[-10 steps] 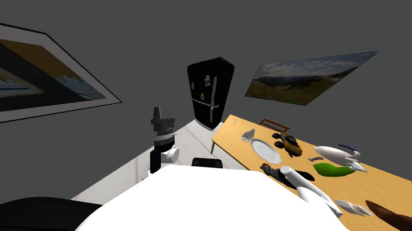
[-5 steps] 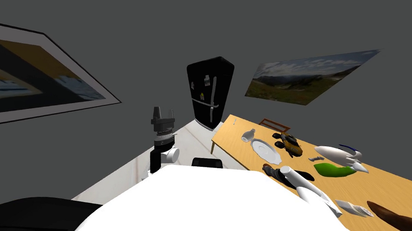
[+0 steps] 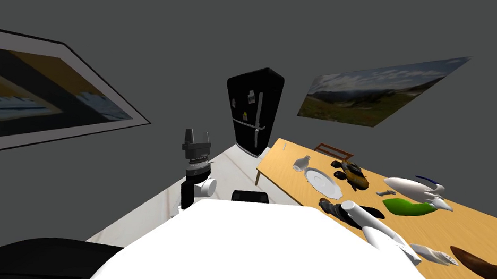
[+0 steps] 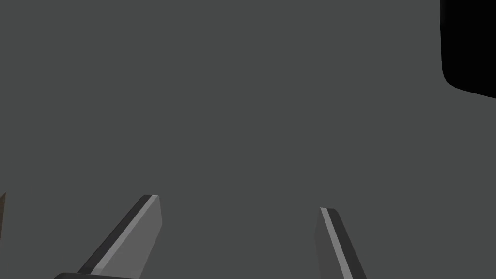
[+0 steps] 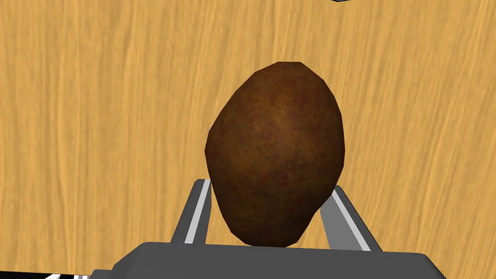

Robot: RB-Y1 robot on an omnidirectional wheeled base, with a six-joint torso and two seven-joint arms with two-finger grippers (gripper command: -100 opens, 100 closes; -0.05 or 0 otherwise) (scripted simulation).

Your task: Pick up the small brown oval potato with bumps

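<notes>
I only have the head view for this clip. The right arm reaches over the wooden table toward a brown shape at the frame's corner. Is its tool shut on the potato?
Observer: Yes. In the right wrist view the potato sits in the right tool, whose fingers press both its sides.
Operator: Anything else touching it?
Observer: No. Bare wooden table shows all around it.
Operator: And the left tool?
Observer: In the left wrist view the left tool is open, with nothing between its fingers.
</notes>
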